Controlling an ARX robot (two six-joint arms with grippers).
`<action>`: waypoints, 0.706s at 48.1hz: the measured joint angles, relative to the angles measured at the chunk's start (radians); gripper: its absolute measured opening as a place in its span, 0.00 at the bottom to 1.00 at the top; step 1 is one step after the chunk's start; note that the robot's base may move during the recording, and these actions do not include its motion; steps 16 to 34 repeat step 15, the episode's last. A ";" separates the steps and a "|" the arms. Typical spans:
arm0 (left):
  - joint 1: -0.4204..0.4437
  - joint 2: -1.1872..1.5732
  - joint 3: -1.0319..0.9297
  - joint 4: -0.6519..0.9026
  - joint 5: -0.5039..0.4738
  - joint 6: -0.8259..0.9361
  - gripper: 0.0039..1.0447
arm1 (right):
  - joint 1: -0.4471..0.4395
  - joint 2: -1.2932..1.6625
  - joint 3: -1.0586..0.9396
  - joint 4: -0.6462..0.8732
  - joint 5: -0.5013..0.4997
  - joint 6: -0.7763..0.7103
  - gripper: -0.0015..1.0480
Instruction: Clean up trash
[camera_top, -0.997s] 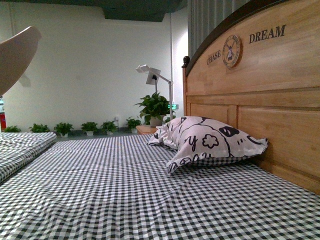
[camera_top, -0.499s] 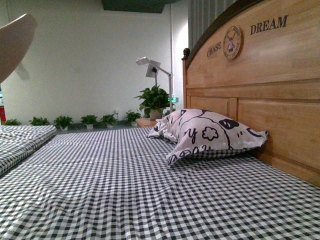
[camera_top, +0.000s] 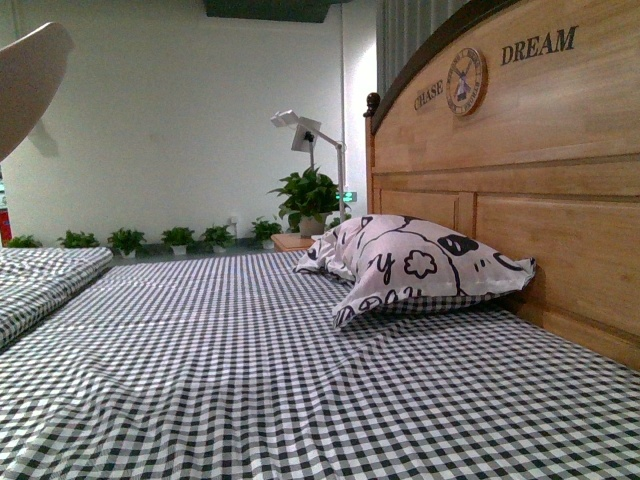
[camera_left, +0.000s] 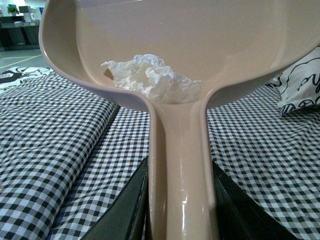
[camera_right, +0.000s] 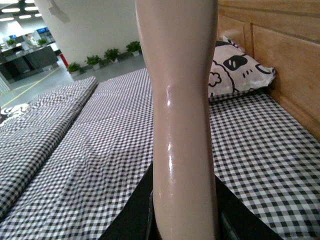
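Observation:
The trash (camera_left: 152, 80), a crumpled white tissue wad, lies inside the pinkish-beige dustpan (camera_left: 235, 45), near where the pan narrows into its handle. My left gripper (camera_left: 181, 200) is shut on that handle, holding the pan above the checked bed. An edge of the dustpan (camera_top: 28, 85) shows at the upper left of the front view. My right gripper (camera_right: 184, 215) is shut on the pinkish broom handle (camera_right: 181, 100), which rises upright through the right wrist view. The broom's head is out of view.
A black-and-white checked sheet (camera_top: 250, 370) covers the bed. A white pillow with black cartoon prints (camera_top: 420, 265) leans against the wooden headboard (camera_top: 540, 180) at the right. A folded checked quilt (camera_top: 45, 275) lies at the left. Potted plants and a lamp stand beyond the bed.
The front view has shifted slightly; the pillow and headboard sit a little higher than a second ago. The dustpan's edge at upper left has risen a little.

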 joint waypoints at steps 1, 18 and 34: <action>0.000 0.000 0.000 0.000 0.000 0.000 0.27 | 0.000 0.000 0.000 0.000 0.000 0.000 0.18; 0.000 0.000 0.000 0.000 0.000 0.000 0.27 | 0.000 0.000 0.000 0.000 0.000 -0.002 0.18; 0.000 0.000 0.000 0.000 0.000 0.000 0.27 | 0.000 0.000 0.000 0.000 0.000 -0.002 0.18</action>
